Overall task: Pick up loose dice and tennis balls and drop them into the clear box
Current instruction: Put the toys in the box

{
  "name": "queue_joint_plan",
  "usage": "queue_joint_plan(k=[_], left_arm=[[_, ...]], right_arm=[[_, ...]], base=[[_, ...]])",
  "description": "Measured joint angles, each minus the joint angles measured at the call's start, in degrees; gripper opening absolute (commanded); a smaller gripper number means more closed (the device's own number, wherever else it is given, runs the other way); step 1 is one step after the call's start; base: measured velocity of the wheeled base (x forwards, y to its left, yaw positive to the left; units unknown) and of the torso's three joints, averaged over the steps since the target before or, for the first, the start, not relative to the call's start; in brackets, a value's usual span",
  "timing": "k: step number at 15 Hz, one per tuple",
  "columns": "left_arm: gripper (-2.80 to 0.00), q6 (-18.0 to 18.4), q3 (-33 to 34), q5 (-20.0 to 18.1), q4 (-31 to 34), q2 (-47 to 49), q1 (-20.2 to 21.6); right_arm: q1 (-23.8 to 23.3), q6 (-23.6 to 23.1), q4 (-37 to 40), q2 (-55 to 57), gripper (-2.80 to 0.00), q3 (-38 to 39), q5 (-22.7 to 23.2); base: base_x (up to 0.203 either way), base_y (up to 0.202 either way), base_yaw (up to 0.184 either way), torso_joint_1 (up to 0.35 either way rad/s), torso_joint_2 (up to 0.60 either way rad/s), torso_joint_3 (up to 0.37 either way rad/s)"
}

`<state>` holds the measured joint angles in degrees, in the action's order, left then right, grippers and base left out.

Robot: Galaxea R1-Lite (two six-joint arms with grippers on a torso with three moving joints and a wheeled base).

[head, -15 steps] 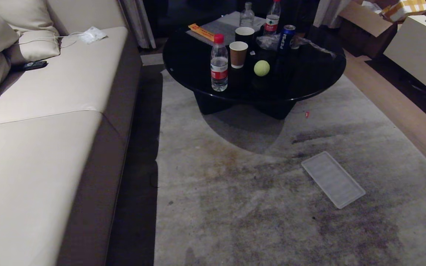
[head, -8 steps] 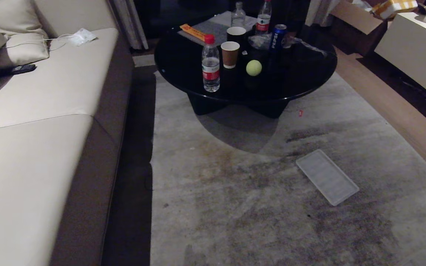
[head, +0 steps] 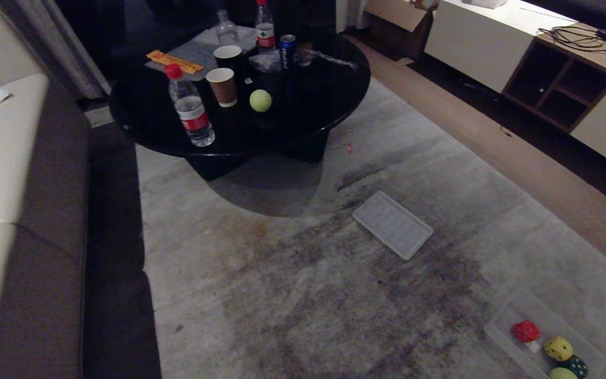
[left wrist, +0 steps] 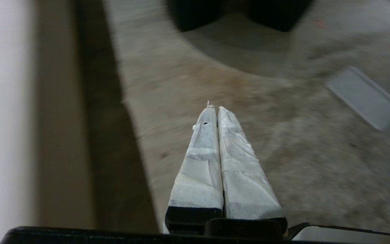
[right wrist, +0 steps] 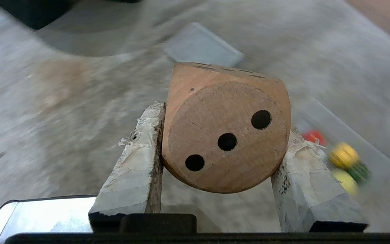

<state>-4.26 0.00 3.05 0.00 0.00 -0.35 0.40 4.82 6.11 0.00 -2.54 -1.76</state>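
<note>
My right hand [right wrist: 225,135] pinches the tan wood die [right wrist: 225,128] between its two taped fingers [right wrist: 137,162], the three-pip face turned toward my wrist, carried above the carpet [head: 292,295]. My left hand [left wrist: 217,110] hangs over the carpet beside the sofa [head: 19,210], fingers pressed together on nothing. On the carpet to my right lies the clear box [head: 513,308] holding the red die [head: 525,331], yellow die [head: 558,348], dark green die [head: 576,365] and a tennis ball [head: 563,373]. The white ribbed panel [head: 392,225] lies farther ahead. Another tennis ball [head: 260,100] sits on the black coffee table [head: 308,100].
</note>
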Motion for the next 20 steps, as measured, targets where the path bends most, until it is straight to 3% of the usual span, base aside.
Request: queue_joint_plan(k=[16,20], left_arm=[[-2.8,0.01,0.0,-0.01,-0.07,0.0,0.0],[-2.8,0.02,0.0,0.0,-0.04,0.0,0.0]], right_arm=[[0.04,-0.02,0.01,0.0,-2.8,0.01,0.02],[-0.02,-0.02,0.04,0.0,-2.8,0.0,0.0]], base=[[0.001,0.01,-0.162,0.003,0.0,0.003],[0.0,0.001,-0.022,0.0,0.0,0.001]])
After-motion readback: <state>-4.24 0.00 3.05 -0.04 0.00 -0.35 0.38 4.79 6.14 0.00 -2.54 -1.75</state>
